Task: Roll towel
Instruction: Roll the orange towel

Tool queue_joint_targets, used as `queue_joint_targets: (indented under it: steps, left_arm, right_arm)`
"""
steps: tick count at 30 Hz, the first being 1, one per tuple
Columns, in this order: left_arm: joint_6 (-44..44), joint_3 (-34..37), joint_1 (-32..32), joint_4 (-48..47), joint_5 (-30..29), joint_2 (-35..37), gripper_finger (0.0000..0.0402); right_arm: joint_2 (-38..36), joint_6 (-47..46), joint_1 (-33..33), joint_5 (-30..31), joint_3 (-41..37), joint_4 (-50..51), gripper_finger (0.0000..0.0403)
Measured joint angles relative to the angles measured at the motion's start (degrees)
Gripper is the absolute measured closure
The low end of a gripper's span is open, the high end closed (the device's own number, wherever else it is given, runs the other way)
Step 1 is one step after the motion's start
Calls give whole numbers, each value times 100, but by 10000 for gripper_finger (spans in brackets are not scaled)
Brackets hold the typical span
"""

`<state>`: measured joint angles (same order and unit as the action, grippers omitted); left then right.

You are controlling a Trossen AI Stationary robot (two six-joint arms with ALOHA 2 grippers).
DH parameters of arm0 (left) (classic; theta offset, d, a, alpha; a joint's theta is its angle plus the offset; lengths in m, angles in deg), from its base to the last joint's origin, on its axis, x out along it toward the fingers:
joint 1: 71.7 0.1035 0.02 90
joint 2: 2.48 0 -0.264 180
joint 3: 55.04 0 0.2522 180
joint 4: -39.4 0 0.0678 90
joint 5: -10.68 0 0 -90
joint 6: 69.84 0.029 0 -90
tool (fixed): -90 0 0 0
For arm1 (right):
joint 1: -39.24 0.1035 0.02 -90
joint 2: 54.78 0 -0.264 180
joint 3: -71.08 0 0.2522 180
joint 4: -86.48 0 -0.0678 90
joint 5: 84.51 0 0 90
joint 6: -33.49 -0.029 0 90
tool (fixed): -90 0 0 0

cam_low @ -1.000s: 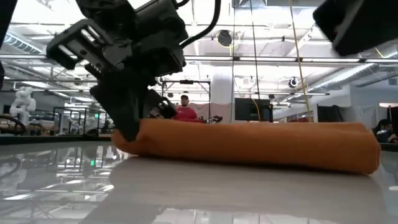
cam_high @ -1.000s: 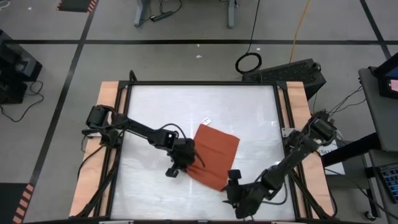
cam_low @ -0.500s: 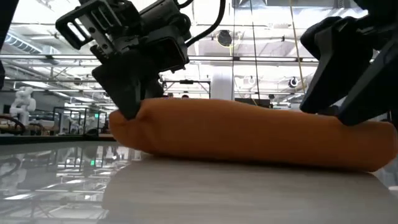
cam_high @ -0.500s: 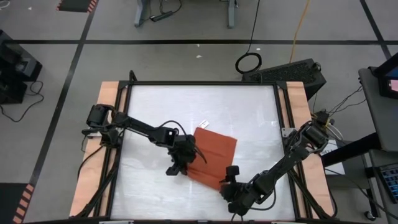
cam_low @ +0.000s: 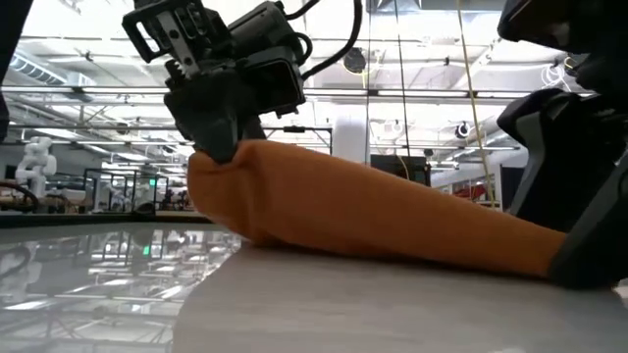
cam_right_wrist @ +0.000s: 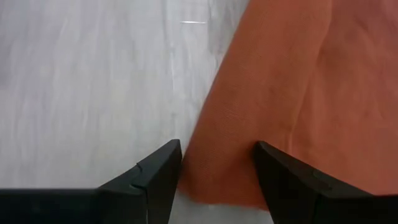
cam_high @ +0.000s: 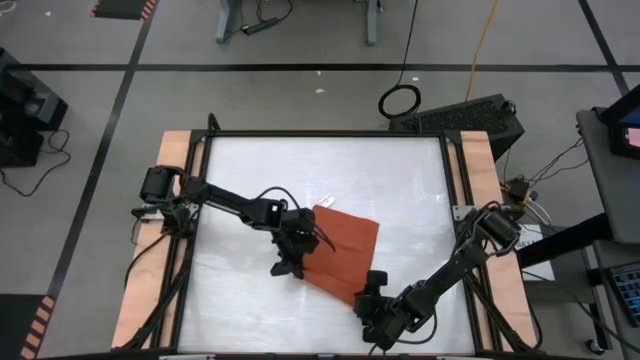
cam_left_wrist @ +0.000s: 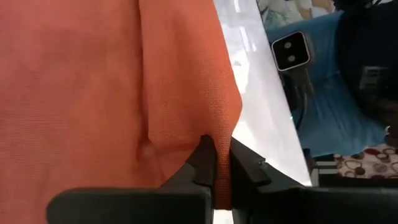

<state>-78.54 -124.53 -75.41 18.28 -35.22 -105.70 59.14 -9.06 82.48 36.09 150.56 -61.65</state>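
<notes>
The rust-orange towel (cam_high: 338,252) lies mostly spread out in the middle of the white table; in the low view (cam_low: 373,221) its left end is raised and its right end rests on the table. My left gripper (cam_high: 294,256) is shut on the towel's left end. My right gripper (cam_high: 371,291) is open at the towel's near corner (cam_right_wrist: 217,186), with one finger (cam_right_wrist: 155,177) over bare table and the other (cam_right_wrist: 289,177) over the cloth. My left gripper pinches the towel's edge by a corner (cam_left_wrist: 222,163) between its two fingers, which come from above and the table's left side. That end (cam_low: 221,172) is lifted off the table, and the cloth slopes down from it to the far end on the table. Of my right gripper I cannot tell whether its fingers touch the cloth.
A small white tag (cam_high: 329,196) lies on the table just beyond the towel. Wooden rails (cam_high: 172,170) run along the table's left and right sides. Bare tabletop (cam_high: 300,165) lies toward the far edge.
My left gripper has risen a little toward the far edge, still shut on the towel, lifting its left end while the right end stays on the table. My right gripper has come down beside the towel's near corner.
</notes>
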Motion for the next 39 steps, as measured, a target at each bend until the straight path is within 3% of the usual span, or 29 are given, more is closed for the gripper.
queue_joint_targets:
  steps: [7, 11, 14, 20, 22, 30, 39]
  left_arm:
    - [-210, 0, 115, 4, 213, 0, 382]
    - [-353, 0, 185, 83, 449, 0, 382]
    - [-412, -1, 193, 149, 695, 0, 382]
    - [-455, 8, 168, 27, 954, 0, 382]
    - [-454, 29, 158, -119, 956, 0, 382]
    - [-478, 42, 25, -498, 999, -210, 382]
    - [-663, -17, -288, -360, 1178, -710, 382]
  right_arm:
    - [14, -55, 0, 2, 2, 25, 202]
    - [12, -544, 2, -6, -108, 75, 215]
    - [8, -971, 8, -25, -216, 72, 252]
    - [-32, -1123, 65, -9, -260, -20, 380]
    - [-86, -1138, 59, -131, -275, -179, 390]
    - [-281, -1252, -190, -1947, -269, -1041, 397]
    - [-316, -1517, -544, -3213, -275, -1355, 397]
